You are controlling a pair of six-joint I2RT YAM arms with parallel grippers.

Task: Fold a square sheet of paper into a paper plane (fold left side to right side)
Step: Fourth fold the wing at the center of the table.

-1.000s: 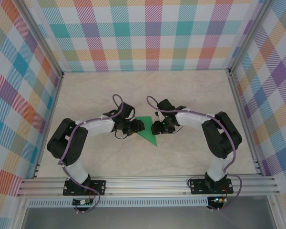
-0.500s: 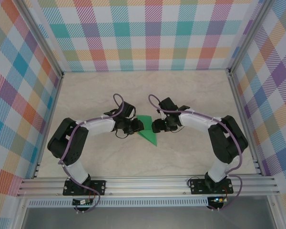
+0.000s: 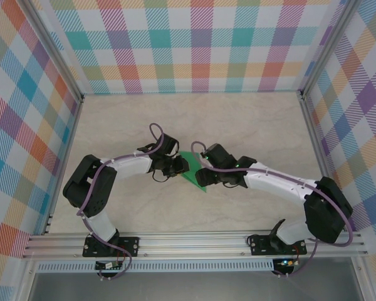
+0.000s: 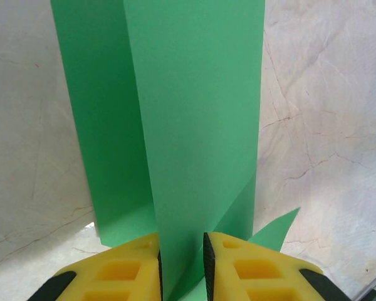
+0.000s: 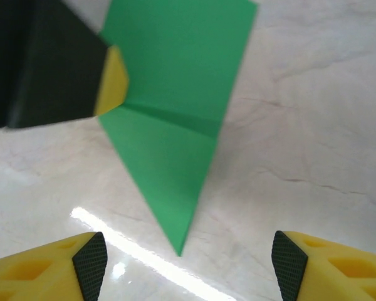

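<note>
left claw (image 4: 182,266): pinching paper plane (image 4: 194,113) | right claw (image 5: 189,263): spread wide, holding nothing

Robot lab test cell: plaid walls (image 3: 200,56) beyond and either side of left gripper (image 4: 182,254) and right gripper (image 5: 188,251), marble-look table (image 3: 250,119) under both, aluminium frame rail (image 3: 194,241) behind them with both arm bases (image 3: 111,243) bolted on, cables (image 3: 151,132) exposed.

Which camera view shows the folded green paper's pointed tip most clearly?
The right wrist view: the green paper is close, its crease and narrow tip sharp against the table. The top external view shows it small, between both arms. The left wrist view shows its folded layers pinched by the left gripper.
</note>
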